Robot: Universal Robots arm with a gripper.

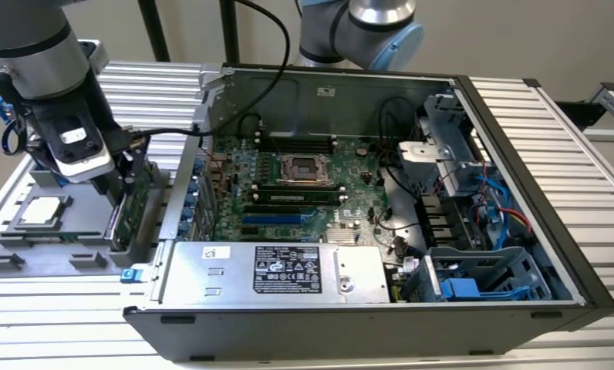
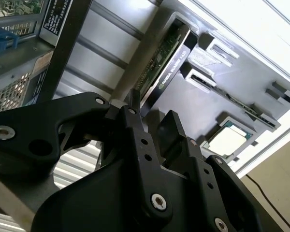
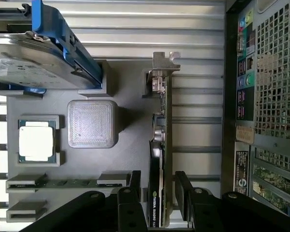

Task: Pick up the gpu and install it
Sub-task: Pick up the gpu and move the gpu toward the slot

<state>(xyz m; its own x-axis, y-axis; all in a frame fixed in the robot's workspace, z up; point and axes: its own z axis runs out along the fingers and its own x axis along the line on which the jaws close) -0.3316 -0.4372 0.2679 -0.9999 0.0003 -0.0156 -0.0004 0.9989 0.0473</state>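
- Astride the middle of the gpu (image 3: 160, 140), the pincer (image 3: 160, 193) is seen released, one finger at each face, a slight gap showing;
- the card is stood on edge in the grey tray (image 3: 125, 145), its long axis running both ways from the pincer, beside the computer case (image 3: 261, 96);
- counted: one gpu, one hard drive (image 3: 29, 53), one processor (image 3: 36, 140).

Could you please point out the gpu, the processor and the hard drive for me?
gpu (image 3: 161, 154): first wrist view, its edge facing the camera.
processor (image 3: 36, 143): first wrist view, middle of its silver lid.
hard drive (image 3: 24, 60): first wrist view, its silver face.
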